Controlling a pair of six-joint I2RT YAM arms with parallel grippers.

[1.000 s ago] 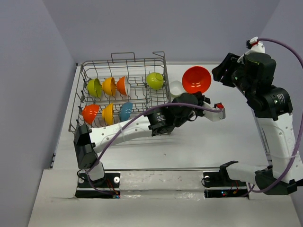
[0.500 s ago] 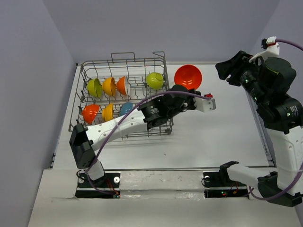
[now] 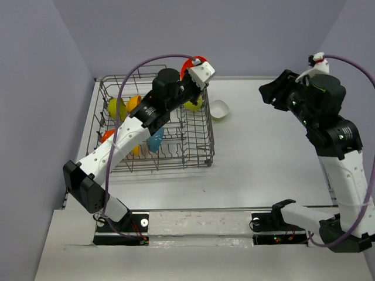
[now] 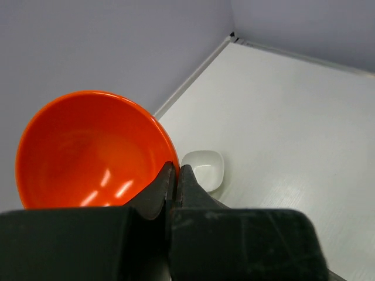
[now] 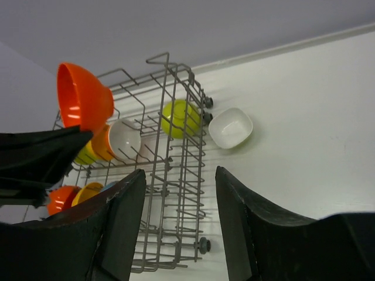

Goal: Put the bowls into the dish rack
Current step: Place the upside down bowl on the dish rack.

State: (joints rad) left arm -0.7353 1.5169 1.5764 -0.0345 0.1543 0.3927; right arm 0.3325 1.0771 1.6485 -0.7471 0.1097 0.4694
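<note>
My left gripper (image 3: 197,63) is shut on the rim of a red-orange bowl (image 3: 188,63) and holds it high over the far right part of the grey wire dish rack (image 3: 208,136). In the left wrist view the fingers (image 4: 167,181) pinch the bowl's edge (image 4: 88,152). The rack holds lime green (image 3: 115,108), orange-yellow (image 3: 133,103), lime green (image 3: 192,104), red-orange (image 3: 108,139) and teal blue (image 3: 156,140) bowls. A white bowl (image 3: 219,109) sits on the table just right of the rack. My right gripper (image 3: 270,93) is open and empty, raised to the right.
The right wrist view shows the rack (image 5: 176,193), the held red-orange bowl (image 5: 84,96), a lime green bowl (image 5: 180,117) and the white bowl (image 5: 231,127). Purple walls stand behind and on both sides. My left arm stretches across the rack.
My left arm has carried the red-orange bowl from the table right of the rack up and left over the rack's far side. My right arm shifted slightly.
</note>
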